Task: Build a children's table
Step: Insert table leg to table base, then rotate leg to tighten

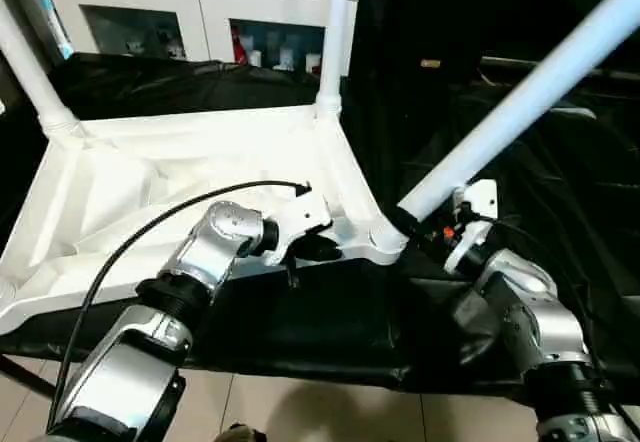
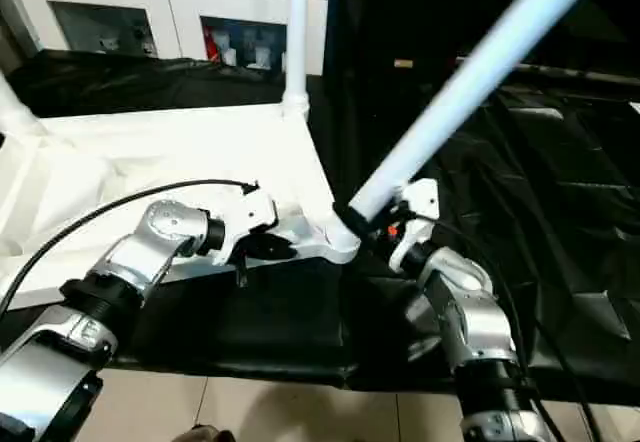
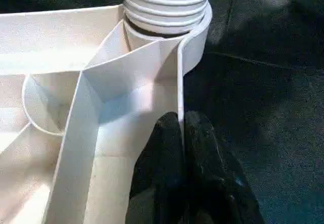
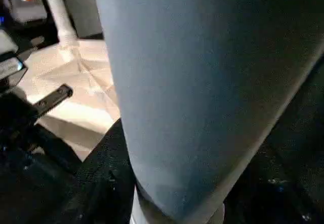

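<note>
Tabletop (image 1: 200, 177) unmarked, left gripper (image 3: 183, 133) pinching rim

Black cloth (image 1: 330, 322): It is dark, shiny and wrinkly. It covers the work place and hangs over the near edge.
White cabinet (image 1: 200, 7): It stands at the back. It has glass doors.
Things in the cabinet (image 1: 285, 52): Small things sit behind the glass. One bit is red. They are too small to tell what they are.
Floor (image 1: 300, 412): It is pale tile, down low in front of the cloth.
Dark backdrop (image 1: 480, 12): It is black and stands at the back, beside the cabinet.
</note>
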### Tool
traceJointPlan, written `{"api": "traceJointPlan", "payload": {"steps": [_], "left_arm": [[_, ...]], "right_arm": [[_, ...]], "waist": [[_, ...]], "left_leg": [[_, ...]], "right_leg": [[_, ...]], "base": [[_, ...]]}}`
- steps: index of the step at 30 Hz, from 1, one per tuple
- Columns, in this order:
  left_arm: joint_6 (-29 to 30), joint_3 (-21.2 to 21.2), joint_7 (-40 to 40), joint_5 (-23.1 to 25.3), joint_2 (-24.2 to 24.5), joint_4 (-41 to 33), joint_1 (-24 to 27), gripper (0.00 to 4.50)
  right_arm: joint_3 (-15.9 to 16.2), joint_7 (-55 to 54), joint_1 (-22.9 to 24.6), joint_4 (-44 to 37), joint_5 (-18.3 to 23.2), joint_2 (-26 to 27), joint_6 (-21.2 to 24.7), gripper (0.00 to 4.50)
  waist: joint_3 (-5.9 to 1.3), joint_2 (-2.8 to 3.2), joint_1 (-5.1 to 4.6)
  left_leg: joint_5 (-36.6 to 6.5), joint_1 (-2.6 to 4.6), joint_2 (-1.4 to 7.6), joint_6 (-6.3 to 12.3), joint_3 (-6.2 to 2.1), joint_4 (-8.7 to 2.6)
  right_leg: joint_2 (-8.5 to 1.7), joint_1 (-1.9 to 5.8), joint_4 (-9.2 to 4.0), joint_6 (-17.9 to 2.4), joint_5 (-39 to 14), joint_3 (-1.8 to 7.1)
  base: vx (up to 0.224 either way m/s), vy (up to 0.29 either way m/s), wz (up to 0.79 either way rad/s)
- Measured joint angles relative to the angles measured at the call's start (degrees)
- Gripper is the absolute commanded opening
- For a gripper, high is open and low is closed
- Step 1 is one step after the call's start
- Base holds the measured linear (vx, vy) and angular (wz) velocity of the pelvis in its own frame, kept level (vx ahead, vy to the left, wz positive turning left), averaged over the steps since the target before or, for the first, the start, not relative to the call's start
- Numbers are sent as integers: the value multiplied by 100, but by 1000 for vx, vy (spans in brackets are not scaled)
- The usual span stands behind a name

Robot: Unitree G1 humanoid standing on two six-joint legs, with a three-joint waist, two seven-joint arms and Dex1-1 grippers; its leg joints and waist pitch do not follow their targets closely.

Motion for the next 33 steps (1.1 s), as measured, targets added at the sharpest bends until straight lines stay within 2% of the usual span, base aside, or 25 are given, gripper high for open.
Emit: {"api": "traceJointPlan", "payload": {"steps": [5, 8, 13, 18, 24, 27, 33], "left_arm": [[-14, -3, 3, 10, 9, -31, 22, 0], [-33, -3, 4, 25, 65, -113, 69, 0], [-107, -27, 1, 50, 159, -215, 119, 0], [-108, -31, -19, 82, 211, -321, 174, 0], [-117, -41, -135, 78, 267, -404, 207, 0], [-129, -45, -261, 62, 306, -436, 226, 0], [-210, -87, -368, 65, 337, -437, 258, 0]], "right_arm": [[141, -17, -30, -210, -124, -91, 193, 188], [206, 27, -212, -110, -193, -143, 302, 188], [240, 231, -604, 302, -184, -155, 486, 188], [365, 676, -1072, 877, -213, -288, 598, 188], [533, 1200, -1365, 1250, -335, -429, 510, 188], [711, 1561, -1493, 1360, -426, -562, 515, 188], [774, 1876, -1456, 1391, -437, -658, 481, 188]], "waist": [[0, -7, -2], [-1, -41, -21], [9, -95, -62], [10, -119, -92], [5, -134, -97], [0, -142, -68], [-21, -171, -49]], "left_leg": [[0, 0, 1, 0, 0, 0], [0, 0, 2, 0, 0, 0], [0, 1, 2, 0, 0, 0], [0, 5, 2, -1, 0, 1], [-1, 5, 3, -2, 0, -9], [-1, 5, 4, -2, -1, -13], [-1, 13, 3, -2, -1, -10]], "right_leg": [[0, -1, 0, 2, -1, 0], [0, -3, 3, 4, -2, -1], [0, -8, 4, 6, 0, 1], [0, -9, 3, 6, 4, 1], [1, -10, -2, 7, 3, -3], [1, -10, -4, 8, 3, -6], [1, 0, -6, 7, 3, -3]], "base": [[0, 0, 0], [0, 0, 0], [0, 0, 0], [0, 0, 0], [0, 0, 0], [0, 0, 0], [0, 0, 0]]}}
